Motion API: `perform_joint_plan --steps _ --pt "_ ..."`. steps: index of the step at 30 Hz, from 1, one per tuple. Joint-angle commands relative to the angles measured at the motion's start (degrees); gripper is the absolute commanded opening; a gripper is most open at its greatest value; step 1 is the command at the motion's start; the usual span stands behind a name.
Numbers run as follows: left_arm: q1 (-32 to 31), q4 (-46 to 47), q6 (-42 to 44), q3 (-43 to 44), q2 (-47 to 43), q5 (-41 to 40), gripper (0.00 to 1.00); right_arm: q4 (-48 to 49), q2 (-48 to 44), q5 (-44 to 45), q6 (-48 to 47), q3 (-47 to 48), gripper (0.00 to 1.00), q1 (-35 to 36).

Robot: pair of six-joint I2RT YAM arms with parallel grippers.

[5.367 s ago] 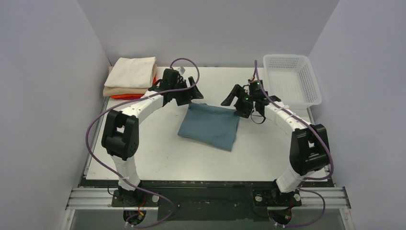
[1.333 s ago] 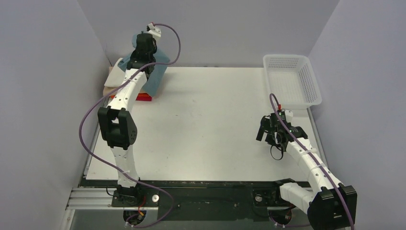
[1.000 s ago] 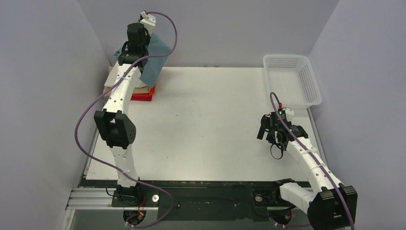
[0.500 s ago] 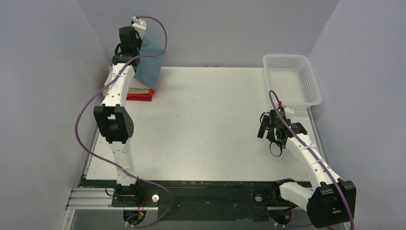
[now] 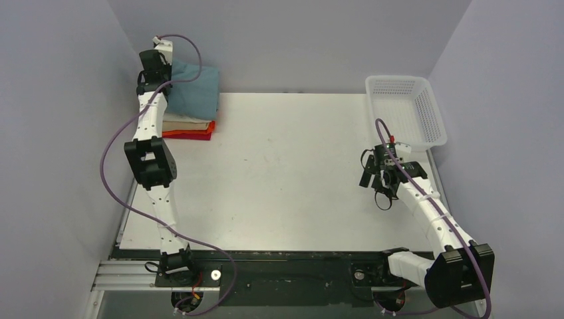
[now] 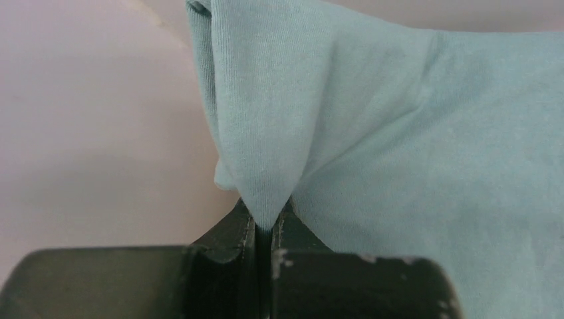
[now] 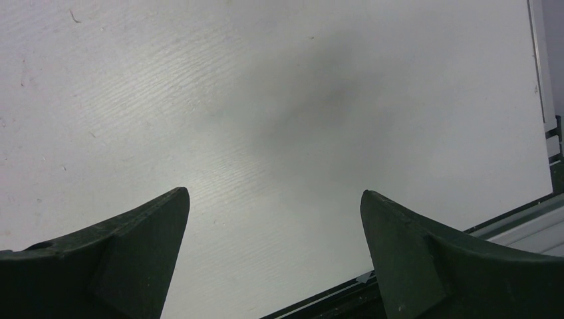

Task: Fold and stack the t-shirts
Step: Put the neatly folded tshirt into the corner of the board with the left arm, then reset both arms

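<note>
By my reading the job was nearly done. The teal t-shirt (image 5: pixel 194 90) sat folded on top of the pile, with a tan shirt (image 5: pixel 188 120) and a red-orange shirt (image 5: pixel 191 131) showing beneath it. The pile lay along the same far edge of the counter (image 5: pixel 286 173) as the basket (image 5: pixel 406 83), well apart from it on the opposite side. What I judged was left: let go of the cloth and, if needed, flatten the raised corner.

The left arm was stretched out long toward the corner opposite the basket, wrist high by the back wall. The left gripper (image 6: pixel 265 227) was pinched tight on a peaked fold of the teal t-shirt, the cloth rising out of the closed jaws.

The right arm was drawn in on the near side of the basket. The right gripper (image 7: pixel 274 194) hung over the counter with its jaws wide apart, holding nothing.
</note>
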Motion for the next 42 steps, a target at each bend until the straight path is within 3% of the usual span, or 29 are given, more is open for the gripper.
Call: perform_joint_plan --steps 1,6,8,10,11,13,17,19,23,25,27,31,37,42 --pt "2.9 7.4 -4.4 5.5 1.7 5.0 0.0 -5.5 0.7 4.6 1.6 4.1 0.96 0.5" --pt "4.1 7.9 -6.0 6.1 3.8 6.5 0.0 -7.3 1.4 6.8 2.2 6.1 0.96 1.8" --pt "4.6 7.8 -6.7 6.2 4.1 6.0 0.1 -7.7 1.7 7.0 2.2 6.6 0.96 2.0" --pt "5.1 7.2 -7.7 6.9 3.7 5.0 0.41 -7.9 2.0 8.4 2.4 7.0 0.96 2.1" --pt "5.3 6.3 -8.7 7.2 3.4 4.4 0.69 -8.0 2.0 8.8 2.5 7.0 0.96 2.1" --pt "5.5 5.6 -10.9 7.6 2.0 2.4 0.8 -8.2 1.8 10.5 3.4 7.2 0.97 2.1" --pt "5.4 2.8 -19.7 7.0 -4.0 -4.4 0.83 -7.1 -0.8 12.1 5.5 6.5 1.0 2.1" --pt "5.1 0.5 -24.6 4.5 -11.2 -6.9 0.84 -5.6 -4.4 12.0 6.6 4.6 1.0 2.1" --pt "4.0 -4.0 -32.6 -8.3 -25.4 -6.8 0.85 -1.7 -10.3 9.4 8.3 0.5 1.0 2.0" --pt "2.4 -4.4 -36.1 -19.0 -33.7 -5.9 0.86 0.5 -12.8 7.5 8.8 -1.6 1.0 2.0" --pt "-0.4 -4.6 -40.3 -31.1 -42.3 -7.4 0.87 2.5 -15.0 5.7 9.0 -3.2 1.0 2.0" --pt "-12.0 -1.5 -48.0 -60.7 -56.8 -5.9 0.88 7.0 -19.9 0.5 7.9 -6.9 1.0 2.0" --pt "-28.9 -1.0 -55.5 -81.3 -69.4 -10.1 0.9 8.5 -25.3 0.7 9.0 -11.7 1.0 2.0" --pt "-34.7 -4.0 -59.6 -87.1 -72.6 -12.1 0.91 8.5 -27.7 1.6 9.6 -14.4 1.0 2.0"
